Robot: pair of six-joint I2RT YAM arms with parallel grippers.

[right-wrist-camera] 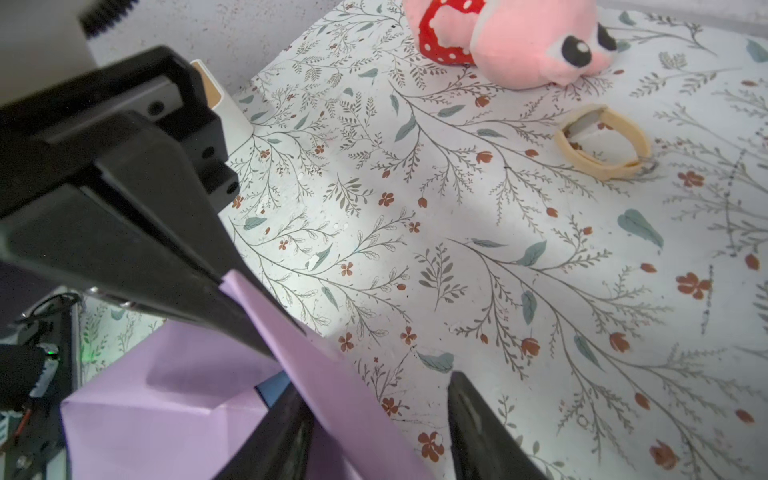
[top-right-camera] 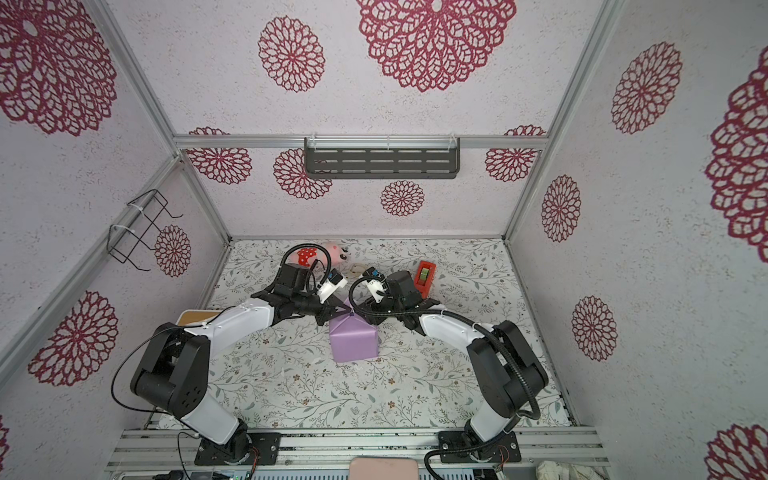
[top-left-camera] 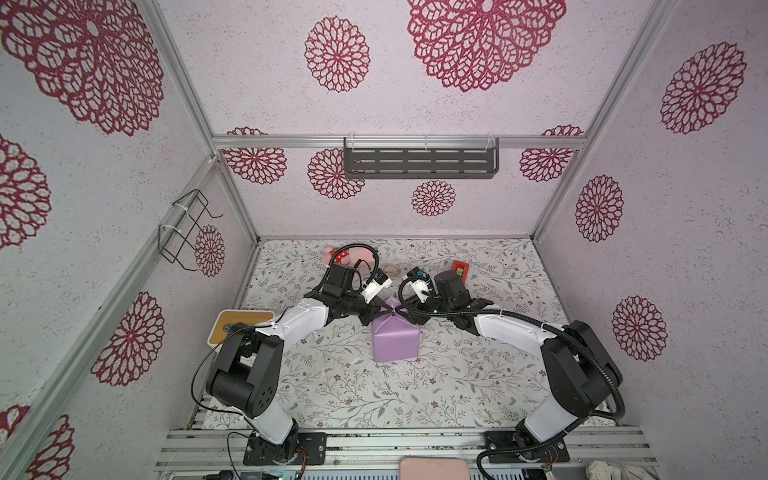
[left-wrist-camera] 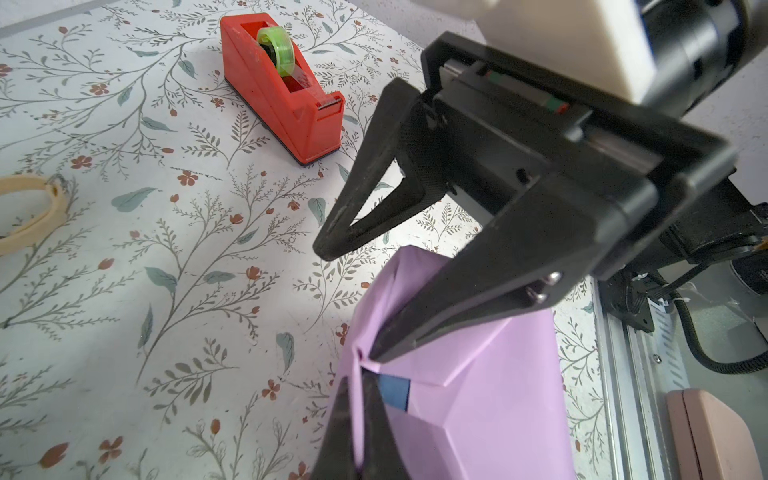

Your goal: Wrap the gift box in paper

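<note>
The lilac paper is folded around the gift box in the middle of the table. Only a small navy patch of the gift box shows at the far end fold. My left gripper is shut on a thin upright flap of the paper at the top of that end. My right gripper comes in from the opposite side and stands open. The pinched flap of the paper runs between its two fingers, close to the finger nearer the box.
Behind the box are a red tape dispenser, a beige tape ring and a pink plush toy. A white tissue box with a wooden top stands at the left, and a pink pad lies at the front edge.
</note>
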